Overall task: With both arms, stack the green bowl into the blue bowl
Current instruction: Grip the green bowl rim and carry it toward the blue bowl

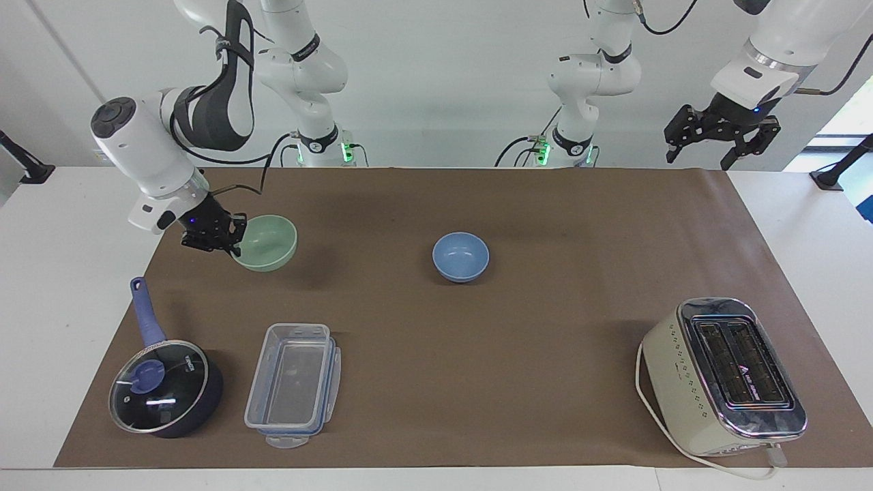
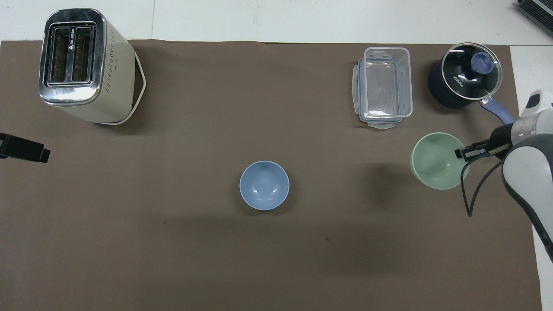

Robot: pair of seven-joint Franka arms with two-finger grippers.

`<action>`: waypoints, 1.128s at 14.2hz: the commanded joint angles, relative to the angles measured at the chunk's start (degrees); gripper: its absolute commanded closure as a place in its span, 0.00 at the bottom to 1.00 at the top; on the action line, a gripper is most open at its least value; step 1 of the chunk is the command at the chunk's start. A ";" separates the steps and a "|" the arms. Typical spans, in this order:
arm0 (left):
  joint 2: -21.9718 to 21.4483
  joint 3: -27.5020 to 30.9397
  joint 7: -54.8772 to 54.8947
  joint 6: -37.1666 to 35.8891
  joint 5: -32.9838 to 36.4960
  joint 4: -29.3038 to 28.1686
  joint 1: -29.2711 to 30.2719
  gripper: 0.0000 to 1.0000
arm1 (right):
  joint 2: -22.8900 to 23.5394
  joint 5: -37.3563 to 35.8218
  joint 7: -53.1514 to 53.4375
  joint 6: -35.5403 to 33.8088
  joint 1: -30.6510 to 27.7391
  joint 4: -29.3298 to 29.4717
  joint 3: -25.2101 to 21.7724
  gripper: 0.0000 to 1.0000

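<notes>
Facing view first: my right gripper (image 1: pixel 232 240) is clamped on the rim of the green bowl (image 1: pixel 269 243), at the edge toward the right arm's end of the table, and the bowl hangs clear of the brown mat (image 1: pixel 436 382) with its shadow lying apart beneath it. Pinching the rim from the side leaves the bowl's mouth up and its underside free, which I judge is what I need to drop it into another bowl. From overhead the green bowl (image 2: pixel 436 160) sits over bare mat between the saucepan (image 2: pixel 466 75) with the clear container (image 2: pixel 384 88) and my end of the table. The blue bowl (image 1: pixel 460 256) rests upright near the middle of the mat, well apart from the carried one, open and unobstructed. My left gripper (image 1: pixel 721 136) waits high over the mat's edge at the left arm's end, jaws spread wide and holding nothing, well above the toaster (image 1: pixel 723 375). Next, I reckon, comes a level carry across to the blue bowl.
</notes>
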 commanded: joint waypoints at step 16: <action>-1.42 0.18 -0.59 -0.41 0.66 -1.37 0.51 0.00 | 5.07 -0.60 51.16 5.18 18.10 5.77 15.44 1.00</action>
